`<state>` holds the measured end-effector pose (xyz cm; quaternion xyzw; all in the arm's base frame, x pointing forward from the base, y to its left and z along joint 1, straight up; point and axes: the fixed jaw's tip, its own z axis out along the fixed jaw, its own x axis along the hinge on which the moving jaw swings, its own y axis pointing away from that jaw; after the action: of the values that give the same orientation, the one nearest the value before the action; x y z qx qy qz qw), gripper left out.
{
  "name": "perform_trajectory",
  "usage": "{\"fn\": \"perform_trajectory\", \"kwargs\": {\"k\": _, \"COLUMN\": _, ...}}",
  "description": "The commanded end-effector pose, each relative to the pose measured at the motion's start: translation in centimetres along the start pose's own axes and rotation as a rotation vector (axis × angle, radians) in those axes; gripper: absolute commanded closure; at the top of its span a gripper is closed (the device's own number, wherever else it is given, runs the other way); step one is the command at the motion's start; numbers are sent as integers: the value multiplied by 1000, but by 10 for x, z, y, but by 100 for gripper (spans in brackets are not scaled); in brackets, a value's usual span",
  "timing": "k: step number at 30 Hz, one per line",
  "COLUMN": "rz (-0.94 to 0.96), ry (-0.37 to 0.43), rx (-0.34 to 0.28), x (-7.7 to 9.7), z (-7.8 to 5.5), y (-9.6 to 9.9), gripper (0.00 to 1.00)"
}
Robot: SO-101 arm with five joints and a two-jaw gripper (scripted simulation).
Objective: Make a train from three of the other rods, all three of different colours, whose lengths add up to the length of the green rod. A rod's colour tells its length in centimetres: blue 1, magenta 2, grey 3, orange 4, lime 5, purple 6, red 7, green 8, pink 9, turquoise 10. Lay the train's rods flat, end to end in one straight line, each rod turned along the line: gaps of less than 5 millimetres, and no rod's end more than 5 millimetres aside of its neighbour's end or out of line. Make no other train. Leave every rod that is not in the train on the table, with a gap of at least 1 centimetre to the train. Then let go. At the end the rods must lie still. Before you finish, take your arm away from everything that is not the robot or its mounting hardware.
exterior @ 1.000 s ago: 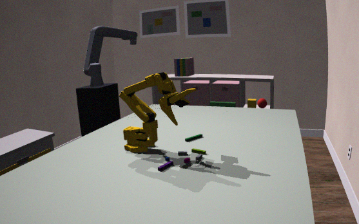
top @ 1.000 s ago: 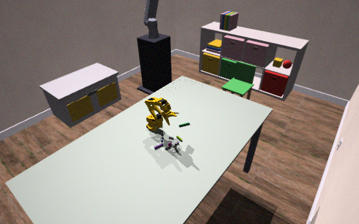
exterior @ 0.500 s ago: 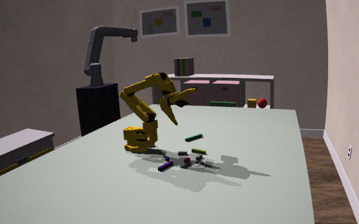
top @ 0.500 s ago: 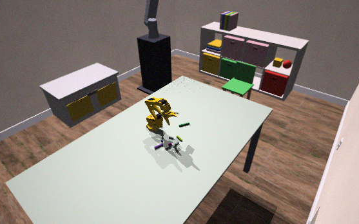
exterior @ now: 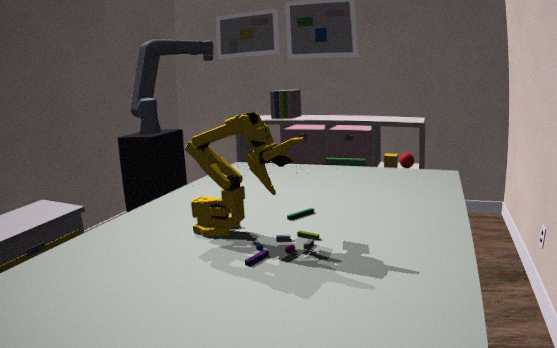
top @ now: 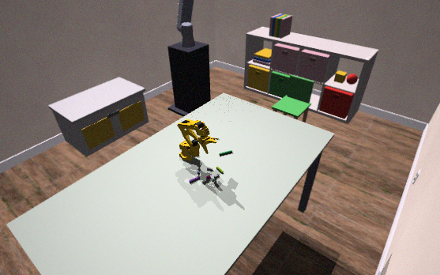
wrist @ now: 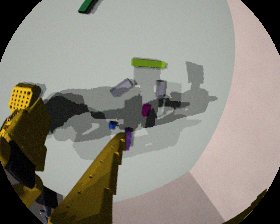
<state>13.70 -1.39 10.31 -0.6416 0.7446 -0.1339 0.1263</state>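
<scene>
My gripper (top: 212, 146) (exterior: 288, 166) is wide open and empty, high above the table. The green rod (top: 226, 152) (exterior: 301, 214) (wrist: 87, 6) lies apart from the others. A lime rod (top: 220, 170) (exterior: 308, 234) (wrist: 148, 63) lies near two grey rods, one grey rod (exterior: 283, 238) (wrist: 122, 87) nearer the arm's base and another grey rod (exterior: 309, 244) (wrist: 161, 88) farther out. A magenta rod (exterior: 290, 248) (wrist: 146, 109), a small blue rod (exterior: 259, 246) (wrist: 112, 125) and a purple rod (top: 194, 179) (exterior: 257, 258) (wrist: 128, 140) lie separately. In the wrist view a jaw partly hides the purple rod.
The yellow arm's base (top: 189, 151) (exterior: 216, 217) stands on the pale table (top: 133, 205) (exterior: 134, 280), left of the rods in the exterior view. The arm's shadow falls over several rods. A grey arm on a black pedestal (top: 190, 75) (exterior: 153, 167) stands beyond the table.
</scene>
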Motion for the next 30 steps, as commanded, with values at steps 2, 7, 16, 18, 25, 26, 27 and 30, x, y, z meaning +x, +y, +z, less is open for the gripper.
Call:
{"fn": "perform_trajectory", "kwargs": {"k": 2, "rz": 1, "ry": -1, "rx": 27, "x": 0, "z": -3, "y": -4, "gripper": 0}}
{"fn": "perform_trajectory", "kwargs": {"k": 7, "rz": 1, "ry": -1, "rx": 27, "x": 0, "z": -3, "y": -4, "gripper": 0}}
{"fn": "perform_trajectory", "kwargs": {"k": 16, "rz": 1, "ry": -1, "rx": 27, "x": 0, "z": -3, "y": -4, "gripper": 0}}
{"fn": "perform_trajectory", "kwargs": {"k": 18, "rz": 1, "ry": -1, "rx": 27, "x": 0, "z": -3, "y": -4, "gripper": 0}}
{"fn": "perform_trajectory", "kwargs": {"k": 25, "rz": 28, "ry": 10, "rx": 22, "x": 4, "z": -3, "y": -4, "gripper": 0}}
{"fn": "perform_trajectory", "kwargs": {"k": 26, "rz": 41, "ry": 15, "rx": 19, "x": 6, "z": -3, "y": -4, "gripper": 0}}
{"fn": "perform_trajectory", "kwargs": {"k": 27, "rz": 58, "ry": 22, "rx": 16, "x": 9, "z": -3, "y": -5, "gripper": 0}}
{"fn": "perform_trajectory", "kwargs": {"k": 30, "rz": 123, "ry": 47, "rx": 3, "x": 19, "z": -2, "y": -5, "gripper": 0}}
